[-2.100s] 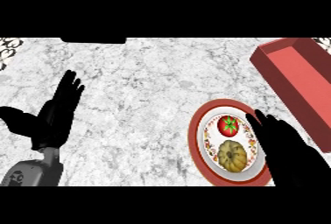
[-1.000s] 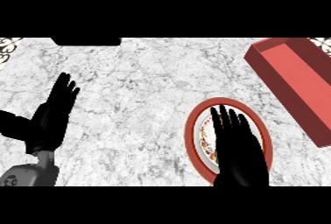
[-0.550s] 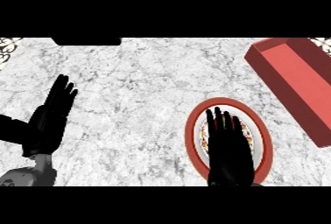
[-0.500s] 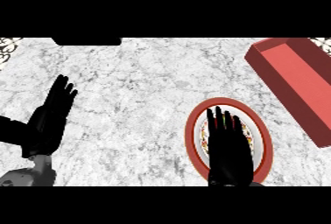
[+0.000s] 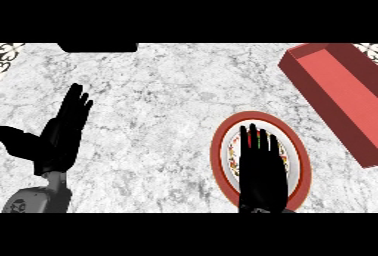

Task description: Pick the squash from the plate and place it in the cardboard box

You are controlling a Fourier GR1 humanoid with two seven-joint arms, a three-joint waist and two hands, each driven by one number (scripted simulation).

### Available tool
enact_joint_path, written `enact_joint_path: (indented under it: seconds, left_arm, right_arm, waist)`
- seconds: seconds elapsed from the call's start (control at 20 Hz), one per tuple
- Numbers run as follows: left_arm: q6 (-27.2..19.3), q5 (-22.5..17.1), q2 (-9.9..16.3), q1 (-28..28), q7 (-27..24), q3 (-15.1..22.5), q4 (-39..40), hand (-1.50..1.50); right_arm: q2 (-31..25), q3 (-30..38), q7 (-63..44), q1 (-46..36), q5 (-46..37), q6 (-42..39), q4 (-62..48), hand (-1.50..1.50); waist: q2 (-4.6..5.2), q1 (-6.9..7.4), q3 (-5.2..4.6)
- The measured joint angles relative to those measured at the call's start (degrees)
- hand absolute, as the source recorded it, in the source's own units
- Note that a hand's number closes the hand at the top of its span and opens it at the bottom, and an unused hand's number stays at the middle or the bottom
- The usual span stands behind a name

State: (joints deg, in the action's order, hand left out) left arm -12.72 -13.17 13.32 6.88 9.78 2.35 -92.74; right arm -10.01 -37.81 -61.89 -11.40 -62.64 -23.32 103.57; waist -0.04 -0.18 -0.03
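A red-rimmed plate (image 5: 219,150) lies on the marble counter at the lower right. My right hand (image 5: 261,175) lies flat over its middle with straight fingers, and it hides the squash. Between the fingertips only a sliver of a red and green item (image 5: 259,139) shows. The red open box (image 5: 339,95) stands at the upper right, apart from the plate. My left hand (image 5: 59,135) rests open at the left edge, fingers up.
A dark object (image 5: 97,47) sits at the counter's far edge, upper left. Patterned tiles (image 5: 9,52) show at the top corners. Bare marble (image 5: 162,115) spreads between the two hands.
My right hand has slid from the plate's right side to lie over its middle, covering the squash and the red item, then drawn slightly back toward me. The left hand barely moved.
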Motion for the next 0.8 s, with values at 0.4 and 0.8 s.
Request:
enact_joint_path:
  seconds: [0.4,0.8]
  left_arm:
    - [0.91,0.47,-0.35,-0.49,0.9,-0.95,-1.51,0.0]
    - [1.88,1.13,-1.41,-1.72,1.12,-1.32,-2.66,0.0]
  right_arm:
    - [2.63,3.56,3.53,2.58,-3.5,-2.13,-0.56,-1.5]
    - [5.25,6.18,5.64,4.96,-7.33,-2.85,-2.08,-1.5]
  waist:
    - [-0.01,0.11,0.02]
    - [-0.01,0.19,0.02]
